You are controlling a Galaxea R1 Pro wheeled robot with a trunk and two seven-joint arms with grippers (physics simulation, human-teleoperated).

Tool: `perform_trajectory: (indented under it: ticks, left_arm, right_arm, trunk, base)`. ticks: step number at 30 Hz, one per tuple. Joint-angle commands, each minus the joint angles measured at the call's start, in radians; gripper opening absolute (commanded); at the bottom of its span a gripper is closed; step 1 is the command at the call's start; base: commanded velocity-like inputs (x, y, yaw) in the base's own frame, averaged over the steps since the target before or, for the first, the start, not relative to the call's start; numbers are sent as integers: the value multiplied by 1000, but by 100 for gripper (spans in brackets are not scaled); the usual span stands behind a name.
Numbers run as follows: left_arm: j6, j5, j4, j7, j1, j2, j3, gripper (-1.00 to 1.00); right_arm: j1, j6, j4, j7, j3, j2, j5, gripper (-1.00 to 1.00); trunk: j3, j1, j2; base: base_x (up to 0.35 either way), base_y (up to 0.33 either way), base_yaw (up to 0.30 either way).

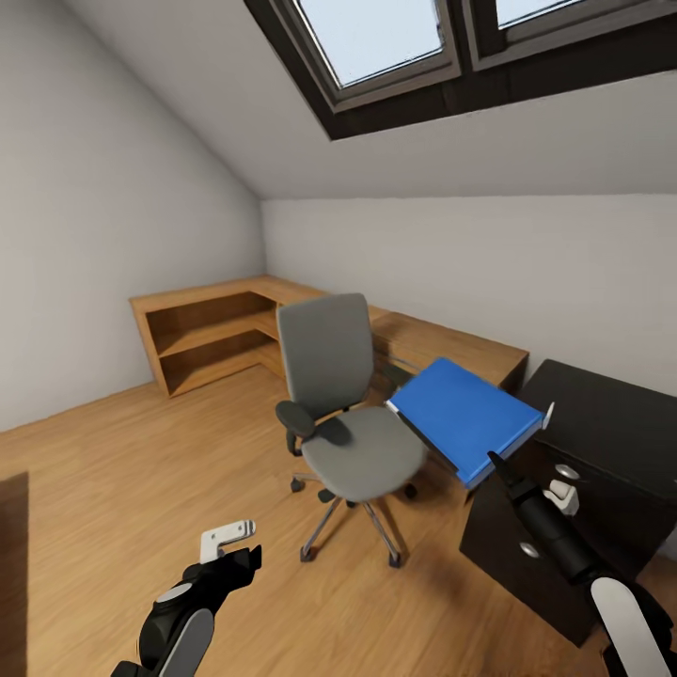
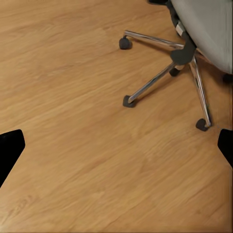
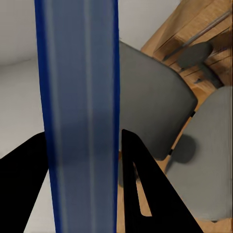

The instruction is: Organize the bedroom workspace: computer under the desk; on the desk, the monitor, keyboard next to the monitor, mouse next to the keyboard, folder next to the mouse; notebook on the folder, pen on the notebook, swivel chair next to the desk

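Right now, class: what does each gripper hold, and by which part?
The right gripper clamps the flat bright blue folder by its near edge, lifted between chair and desk. The left gripper is open, holding nothing.

Matt grey cloth swivel chair [image 1: 350,451] on chrome spokes, smooth blue folder [image 1: 465,417], wood-grain floor [image 1: 113,480].

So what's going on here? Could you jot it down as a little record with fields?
room: attic bedroom, skylight, wood floor
held item: blue folder, lifted in the air between chair and desk
right gripper: shut on the folder's edge
left gripper: open, holding nothing, low over the floor
swivel chair: seat bare
desk: black, at the right, its visible part bare
shelving: low wooden unit along the wall
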Motion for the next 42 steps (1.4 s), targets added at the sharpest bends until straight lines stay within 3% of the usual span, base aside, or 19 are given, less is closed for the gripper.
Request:
perform_trajectory:
  ticks: [1, 42]
  left_arm:
    - [1, 10, -1, 10, -1, 1, -2, 100]
    - [1, 10, 37, 10, -1, 1, -7, 100]
  right_arm:
    - [-1, 8, 0, 1, -2, 0, -8, -100]
    - [-1, 8, 4, 1, -26, 0, -8, -100]
  trunk:
    - [2, -4, 7]
    - [131, -161, 294]
  base:
    - [0, 0, -267]
    - [0, 0, -268]
